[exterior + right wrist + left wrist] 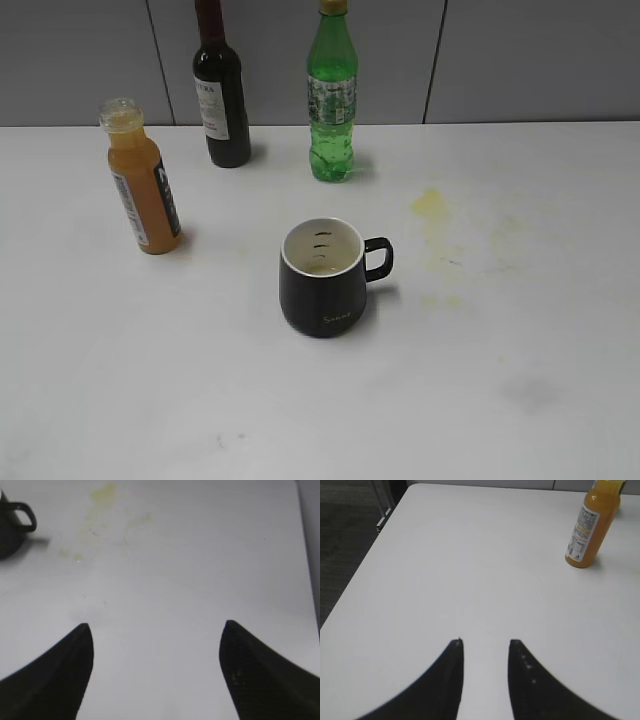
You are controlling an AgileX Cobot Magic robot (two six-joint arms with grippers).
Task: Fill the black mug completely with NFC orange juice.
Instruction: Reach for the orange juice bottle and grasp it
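The black mug (pixel 322 282) stands mid-table, handle to the right, white inside with a thin film of liquid at the bottom. Its handle also shows at the top left of the right wrist view (pixel 15 522). The NFC orange juice bottle (pixel 145 182) stands uncapped at the left, nearly full; it also shows at the top right of the left wrist view (pixel 591 527). My left gripper (pixel 485 642) is open and empty over bare table, short of the bottle. My right gripper (pixel 156 626) is wide open and empty, right of the mug. Neither gripper shows in the exterior view.
A dark wine bottle (pixel 221 90) and a green soda bottle (pixel 331 100) stand at the back by the wall. Yellowish stains (pixel 432 205) mark the table right of the mug. The table's left edge (pixel 367 565) drops to dark floor.
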